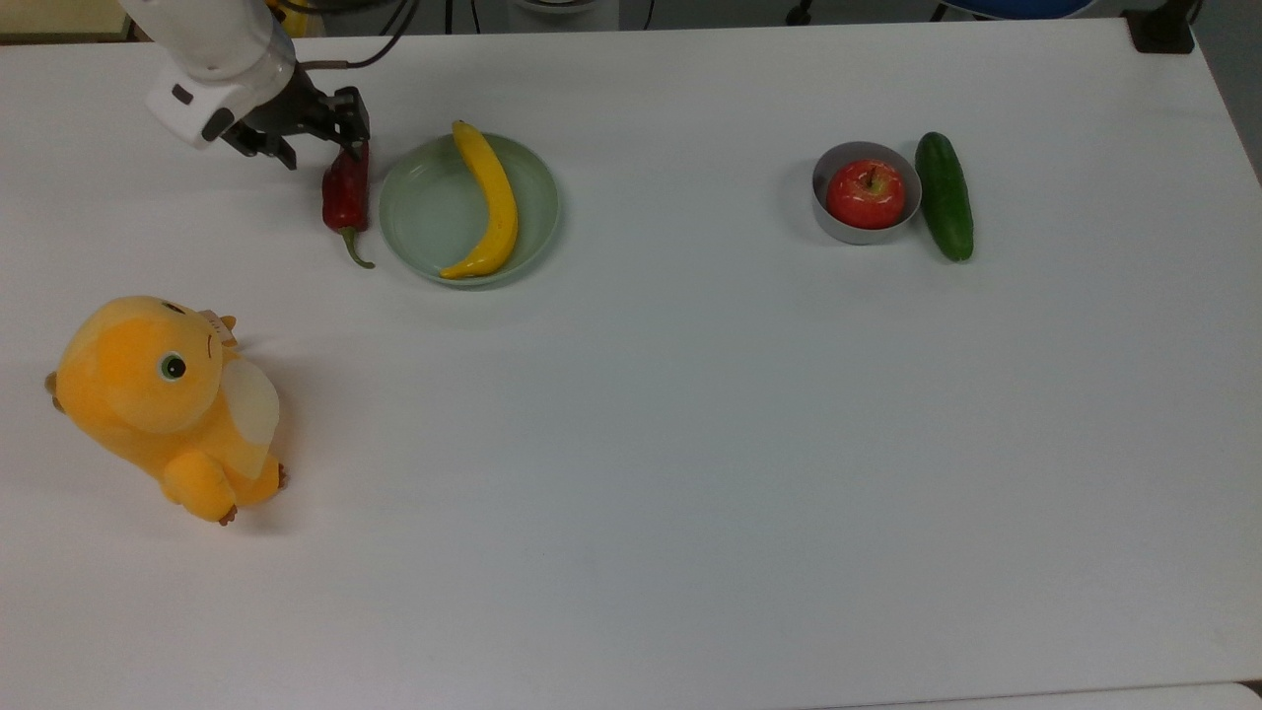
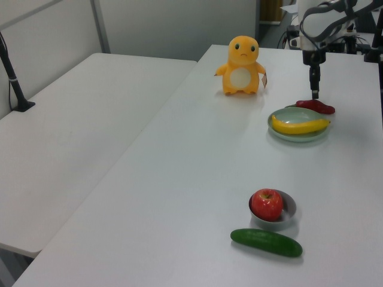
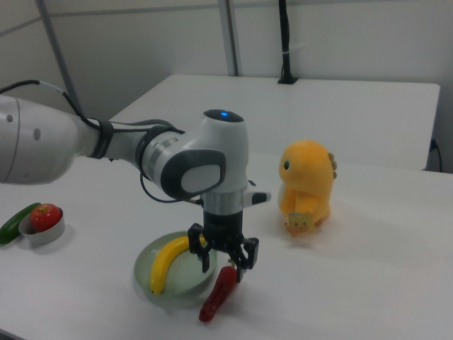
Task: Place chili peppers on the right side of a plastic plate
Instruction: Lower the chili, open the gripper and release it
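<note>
A dark-red chili pepper lies just beside the plastic plate (image 1: pixel 424 212) (banana inside), gripper (image 3: pixel 225 263) spread apart above: release step, next retreat clear.

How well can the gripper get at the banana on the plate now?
Probably well: the banana lies uncovered on the plate, and the open gripper is just beside it, above the chili.
</note>
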Available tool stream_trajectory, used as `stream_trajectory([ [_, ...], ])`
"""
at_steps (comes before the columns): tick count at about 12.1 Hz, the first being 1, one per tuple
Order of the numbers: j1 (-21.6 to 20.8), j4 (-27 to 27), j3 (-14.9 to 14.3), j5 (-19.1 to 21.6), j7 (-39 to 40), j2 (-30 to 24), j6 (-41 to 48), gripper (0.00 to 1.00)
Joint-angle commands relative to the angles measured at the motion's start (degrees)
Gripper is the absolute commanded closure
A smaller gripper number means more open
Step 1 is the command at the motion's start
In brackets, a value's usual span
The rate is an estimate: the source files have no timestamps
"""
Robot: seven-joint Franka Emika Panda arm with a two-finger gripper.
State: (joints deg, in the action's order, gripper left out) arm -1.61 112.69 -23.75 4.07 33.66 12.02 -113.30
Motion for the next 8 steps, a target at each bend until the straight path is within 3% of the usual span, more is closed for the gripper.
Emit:
stream_trajectory([
  [1,-0.32,-2.65,-0.5,1.64,-2.25,-5.07,2.91,0.0],
  [3,-0.76,-6.06,-0.07,1.82,-7.87,-7.27,3.95,0.0],
  [6,-1.03,-13.36,2.04,1.99,-23.86,-9.21,6.94,0.0],
  [8,-1.02,-17.31,4.67,1.99,-32.04,-10.52,10.71,0.0],
])
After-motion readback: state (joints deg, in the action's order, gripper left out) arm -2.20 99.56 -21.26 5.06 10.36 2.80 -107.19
